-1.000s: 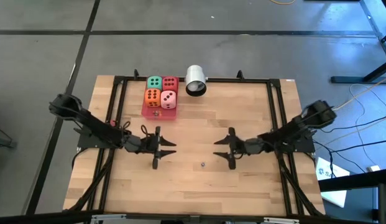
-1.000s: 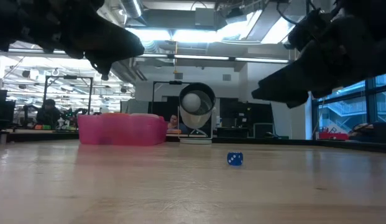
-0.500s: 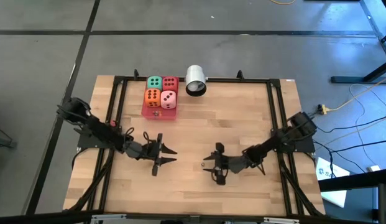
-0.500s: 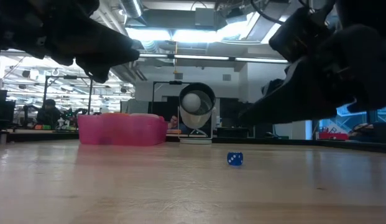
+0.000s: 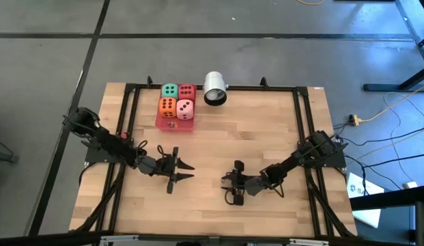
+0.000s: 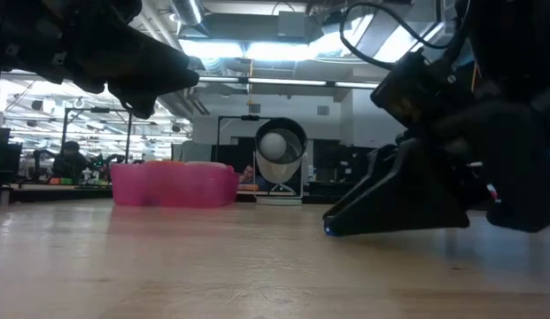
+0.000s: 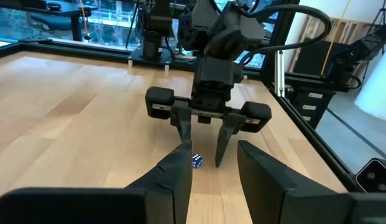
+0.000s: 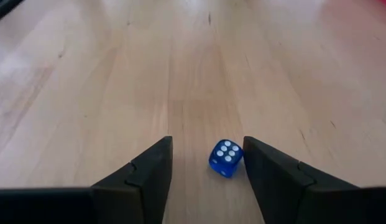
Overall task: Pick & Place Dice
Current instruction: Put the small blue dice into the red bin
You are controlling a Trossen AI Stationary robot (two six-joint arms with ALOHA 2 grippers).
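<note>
Four soft cubic dice (image 5: 177,100), green, red, orange, pink, sit in a pink tray (image 5: 175,124) at the desk's (image 5: 266,137) far-left part. Small translucent blue die (image 8: 225,157) lies between the right gripper's (image 5: 229,190) parted jaws, ungrasped. White cylinder (image 5: 214,89) beside tray. Left gripper (image 5: 179,171) hovers, jaws parted, empty.

A small die (image 8: 225,158) is flanked by the right gripper (image 8: 207,163); the left gripper (image 5: 176,169) is stationed beside it, the dice (image 5: 177,100) well beyond.
</note>
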